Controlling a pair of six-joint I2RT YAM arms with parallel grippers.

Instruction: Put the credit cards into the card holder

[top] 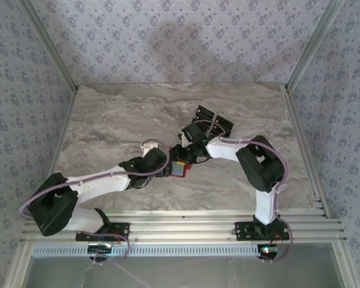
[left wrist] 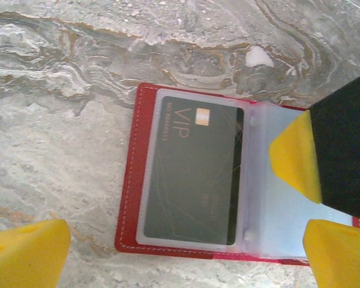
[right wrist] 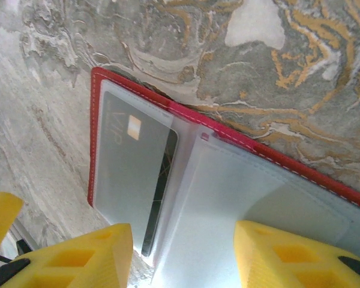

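Red card holder (left wrist: 131,198): lies open and flat on the marble, about the middle of the table, between the two grippers; its inner side faces up.
VIP card (left wrist: 198,174): black, with a small light chip and thin pale lines – it sits inside the left clear pocket of the holder, its long side along the red edge.
Right pocket (right wrist: 228,198): clear, grey-blue plastic, beside the pocket with the card; if something is inside it I cannot tell.
Right gripper (right wrist: 183,258): hangs directly over the open holder, its yellow fingers (right wrist: 288,258) half open, one over each pocket, with nothing between them; touching the plastic or not – not clear.
Left gripper (left wrist: 180,258): at the near edge of the holder, its yellow fingers (left wrist: 24,252) wide apart, one over bare marble, the other at the corner of the right pocket, pinching nothing.
Loose cards (top: 214,120): a few dark flat rectangles on the table just behind the right gripper, apart from the holder; too small to read.
Table (top: 108,114): grey-brown marble pattern.
Walls (top: 168,36): pale paper with small flower print, around three sides.
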